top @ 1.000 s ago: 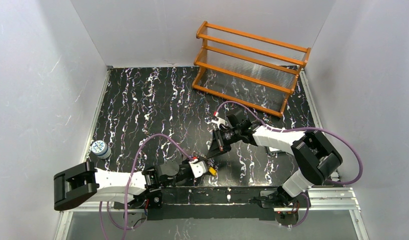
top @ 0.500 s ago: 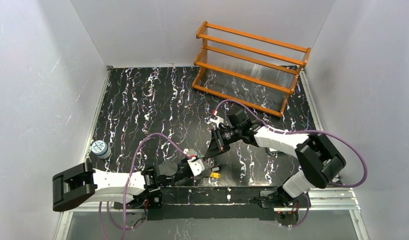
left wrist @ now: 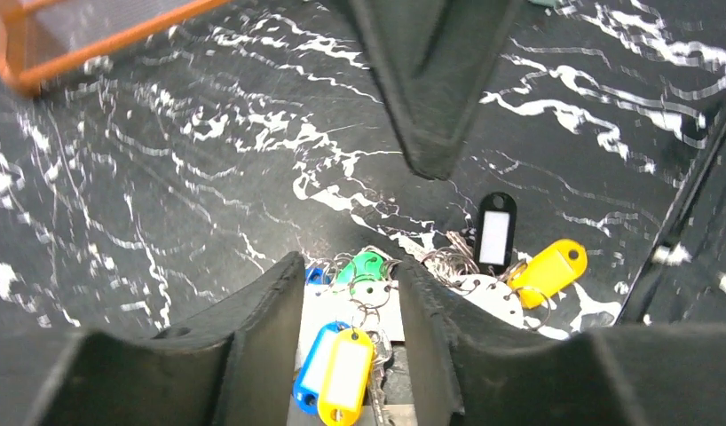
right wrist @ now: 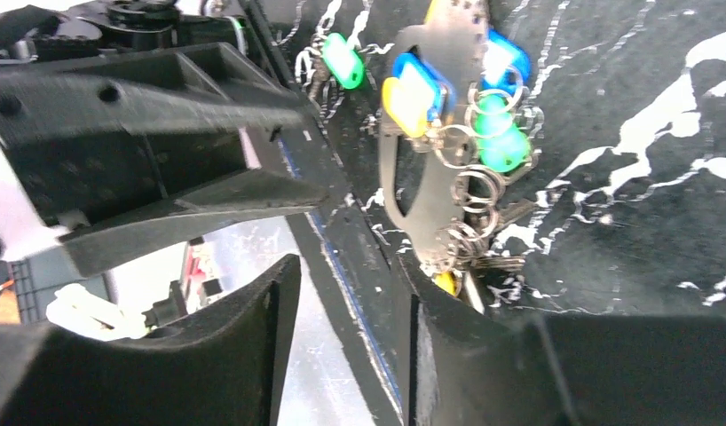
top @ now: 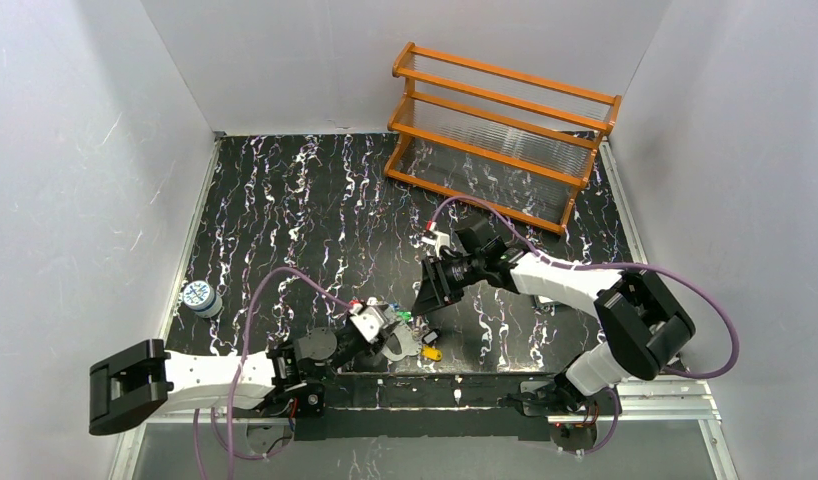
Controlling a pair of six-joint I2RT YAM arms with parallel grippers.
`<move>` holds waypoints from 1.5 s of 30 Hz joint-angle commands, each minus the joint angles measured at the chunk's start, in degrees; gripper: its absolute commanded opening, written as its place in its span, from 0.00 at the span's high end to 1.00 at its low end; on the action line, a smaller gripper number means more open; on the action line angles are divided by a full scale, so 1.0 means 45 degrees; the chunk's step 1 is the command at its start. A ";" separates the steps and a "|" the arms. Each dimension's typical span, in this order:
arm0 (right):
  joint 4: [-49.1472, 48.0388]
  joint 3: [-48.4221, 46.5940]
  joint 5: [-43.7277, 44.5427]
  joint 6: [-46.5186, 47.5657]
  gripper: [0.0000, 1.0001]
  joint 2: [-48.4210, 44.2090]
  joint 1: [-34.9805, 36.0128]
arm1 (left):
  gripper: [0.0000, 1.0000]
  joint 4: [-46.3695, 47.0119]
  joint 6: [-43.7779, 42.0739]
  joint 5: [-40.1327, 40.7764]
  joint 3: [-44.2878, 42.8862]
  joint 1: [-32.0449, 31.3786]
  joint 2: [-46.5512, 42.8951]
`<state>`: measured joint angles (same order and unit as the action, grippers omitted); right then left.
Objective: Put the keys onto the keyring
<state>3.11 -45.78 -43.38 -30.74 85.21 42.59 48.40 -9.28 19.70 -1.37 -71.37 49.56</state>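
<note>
Down low, note the keyring (right wrist: pixel 408 200) lying flat on the counter (top: pixel 285 200), seen through the gap of the left tool (left wrist: pixel 348 266), parted and grasping nothing, with the right tool (right wrist: pixel 346 266) likewise released, poised just beyond the bunch. Looks like a pale silvery oval plate strung with small split rings, the keys (left wrist: pixel 344 377) clustered along it, tagged yellow, blue, green and black. Sits near the front edge of a black, white-veined counter, grey walls around, an orange rack (top: pixel 500 130) at the back, a small blue-white can (top: pixel 197 297) far left.
</note>
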 commanded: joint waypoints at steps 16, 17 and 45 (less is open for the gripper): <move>0.0577 0.0678 -0.0758 0.1778 0.51 0.2724 -0.0836 | 0.47 -0.8750 1.3622 0.3874 -0.2593 0.0115 0.0833; 0.0668 0.0739 -0.0857 0.1786 0.53 0.2728 -0.0844 | 0.51 -0.8625 1.3683 0.3740 -0.2676 0.0274 0.1095; 0.0620 0.0956 -0.0327 0.1322 0.61 0.1365 0.0356 | 0.64 -0.5569 0.7290 -0.4686 -0.9031 0.6772 1.0734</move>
<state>4.73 -40.73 -46.85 -26.96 98.26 46.13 30.52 32.58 2.46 -41.67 -42.28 99.33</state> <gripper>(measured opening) 0.321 0.269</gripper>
